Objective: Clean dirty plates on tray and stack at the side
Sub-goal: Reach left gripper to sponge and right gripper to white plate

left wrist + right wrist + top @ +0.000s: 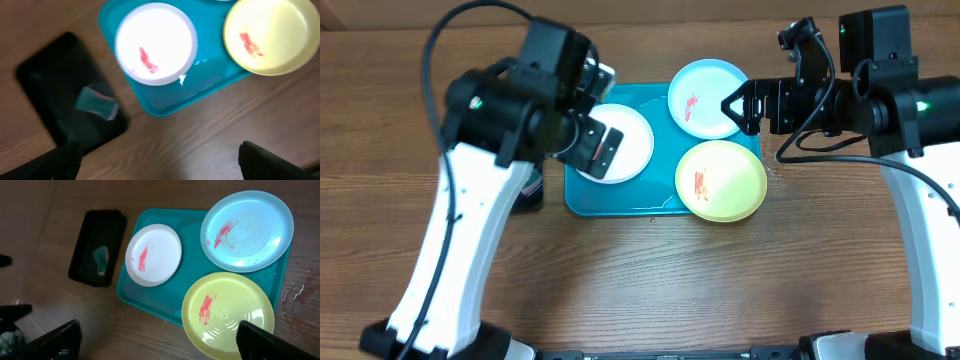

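Hovering with fingers spread, left end effector (160,166) and right end effector (161,345) flank the tray (618,199) bearing red-smeared white plate (632,138), pale blue plate (706,97), yellow-green plate (722,181).

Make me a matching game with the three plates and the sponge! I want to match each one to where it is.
Things:
1. white plate
2. blue plate
3. yellow plate
4. sponge

Places, seen from overhead:
A. in the small black tray
B. right side of the big tray, far from the robot
C. left side of the big tray
D. right side, nearer the robot, hanging over the big tray's edge

Pairs: 1-C, 2-B, 3-D, 4-A
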`<move>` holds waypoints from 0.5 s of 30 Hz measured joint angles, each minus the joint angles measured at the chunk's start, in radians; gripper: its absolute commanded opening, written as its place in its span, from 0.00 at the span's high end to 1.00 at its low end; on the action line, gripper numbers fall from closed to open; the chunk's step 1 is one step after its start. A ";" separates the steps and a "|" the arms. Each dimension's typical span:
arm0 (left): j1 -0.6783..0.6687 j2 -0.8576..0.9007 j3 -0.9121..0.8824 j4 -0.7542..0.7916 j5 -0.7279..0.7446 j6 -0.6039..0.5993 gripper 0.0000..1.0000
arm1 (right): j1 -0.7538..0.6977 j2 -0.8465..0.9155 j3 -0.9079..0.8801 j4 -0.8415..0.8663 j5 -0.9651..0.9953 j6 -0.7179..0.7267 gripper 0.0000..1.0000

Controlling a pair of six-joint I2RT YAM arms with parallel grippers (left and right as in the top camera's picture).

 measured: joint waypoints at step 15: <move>0.053 0.141 0.008 0.048 -0.027 -0.403 0.11 | 0.113 0.178 0.004 0.093 0.158 0.230 0.21</move>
